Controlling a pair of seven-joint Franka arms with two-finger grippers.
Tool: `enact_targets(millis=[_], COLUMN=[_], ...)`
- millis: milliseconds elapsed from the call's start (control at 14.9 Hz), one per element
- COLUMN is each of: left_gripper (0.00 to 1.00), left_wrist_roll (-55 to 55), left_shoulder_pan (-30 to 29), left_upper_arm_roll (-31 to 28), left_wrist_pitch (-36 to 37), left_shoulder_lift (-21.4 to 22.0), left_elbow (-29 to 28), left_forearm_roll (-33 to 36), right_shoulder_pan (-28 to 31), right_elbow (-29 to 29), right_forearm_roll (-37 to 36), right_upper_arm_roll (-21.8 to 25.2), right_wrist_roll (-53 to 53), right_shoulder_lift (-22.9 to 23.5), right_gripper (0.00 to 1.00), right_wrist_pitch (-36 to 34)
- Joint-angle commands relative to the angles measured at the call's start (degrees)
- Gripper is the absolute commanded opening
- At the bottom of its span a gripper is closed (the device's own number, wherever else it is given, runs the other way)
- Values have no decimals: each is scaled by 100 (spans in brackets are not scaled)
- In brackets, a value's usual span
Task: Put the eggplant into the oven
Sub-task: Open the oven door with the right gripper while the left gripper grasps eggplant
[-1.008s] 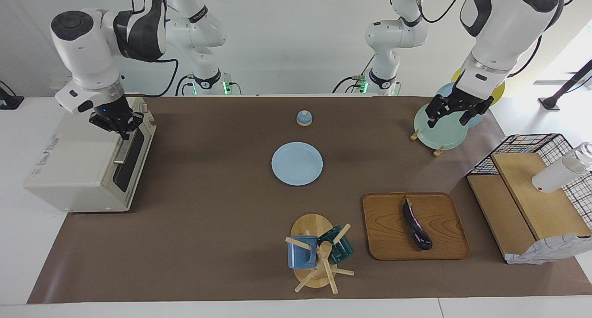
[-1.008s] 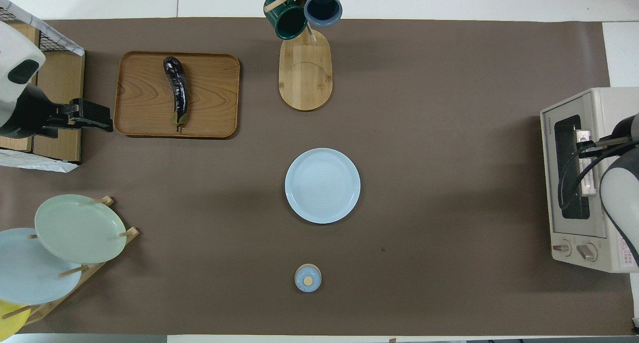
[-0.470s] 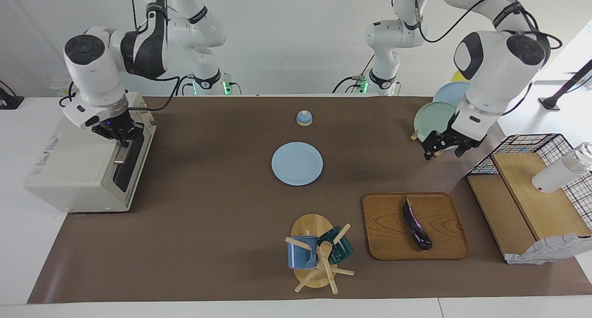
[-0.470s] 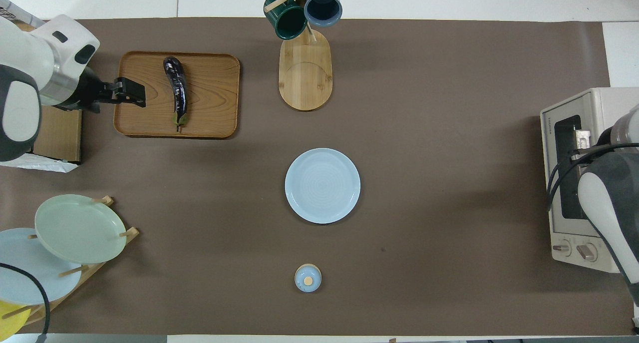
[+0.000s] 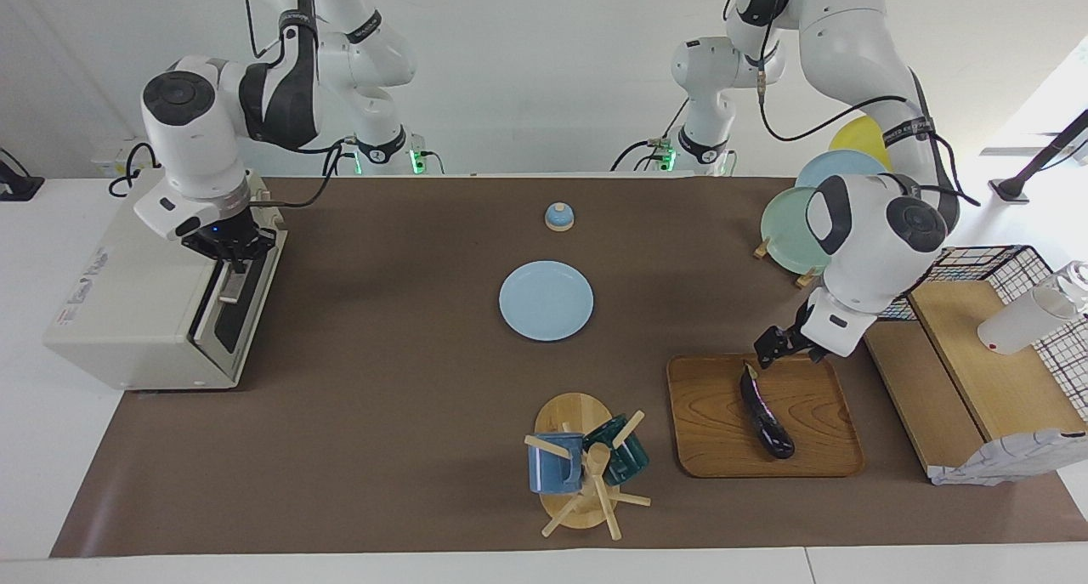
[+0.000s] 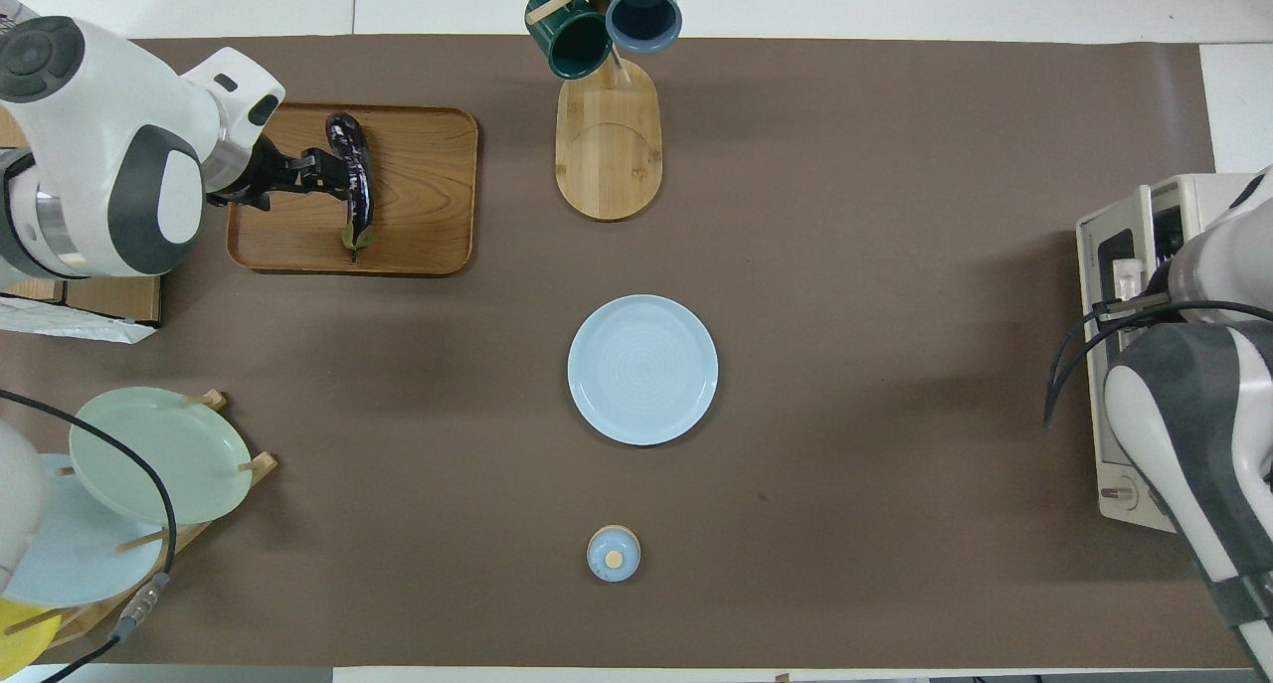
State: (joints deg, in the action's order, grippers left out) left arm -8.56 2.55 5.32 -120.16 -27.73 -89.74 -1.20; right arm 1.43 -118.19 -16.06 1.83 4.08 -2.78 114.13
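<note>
We see the left gripper (image 5: 786, 348) hanging with its fingers spread apart and holding nothing, above the left arm's end of the wooden tray (image 5: 714, 448), beside the middle of the eggplant (image 5: 766, 412); whether a fingertip touches the eggplant we cannot tell. The right gripper (image 5: 233, 255) has its fingertips pinched together at the top edge of the oven (image 5: 127, 312) door, on the metal bar handle (image 5: 228, 288), and the door stands tilted a little way open from the cream body. The eggplant lies crosswise on the tray toward the left arm's end of the table, its stem tip pointing toward the robots. Between the two arms a light blue plate (image 5: 546, 300) sits bare on the brown mat, with a small blue lidded knob (image 5: 558, 217) nearer to the robots. A mug tree (image 5: 586, 473) on a bamboo base carries a blue mug and a dark green mug, and a plate rack (image 5: 795, 227) holds pale green, blue and yellow plates.
</note>
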Motion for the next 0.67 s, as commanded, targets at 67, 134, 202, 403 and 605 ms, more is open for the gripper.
enact_targets(millis=[67, 134, 202, 403, 605], left_gripper=[100, 100, 100, 100, 100], left_wrist_roll=[38, 47, 56, 56, 65], left_shoulder_pan=[96, 96, 122, 158, 175], left_upper_arm_roll=[-32, -23, -31, -23, -23], left_wrist_pitch=[-339, -637, -936, -1132, -1194], left_shoulder_lift=[-681, -681, -664, -620, -602], left_elbow=[686, 556, 285, 80, -34], left_forearm_roll=[224, 278, 278, 261, 261], right_shoulder_pan=[-125, -134, -143, -143, -143], right_elbow=[-494, -503, -538, -933, -1205], right_forearm_roll=[172, 339, 445, 481, 490], right_upper_arm_roll=[-7, -7, -15, -16, -24], right_wrist_roll=[-241, -241, -241, -241, -250], right_shoulder_lift=[304, 400, 523, 568, 779], right_gripper=[0, 0, 0, 0, 0], right_wrist_pitch=[978, 1075, 1232, 1918, 2437])
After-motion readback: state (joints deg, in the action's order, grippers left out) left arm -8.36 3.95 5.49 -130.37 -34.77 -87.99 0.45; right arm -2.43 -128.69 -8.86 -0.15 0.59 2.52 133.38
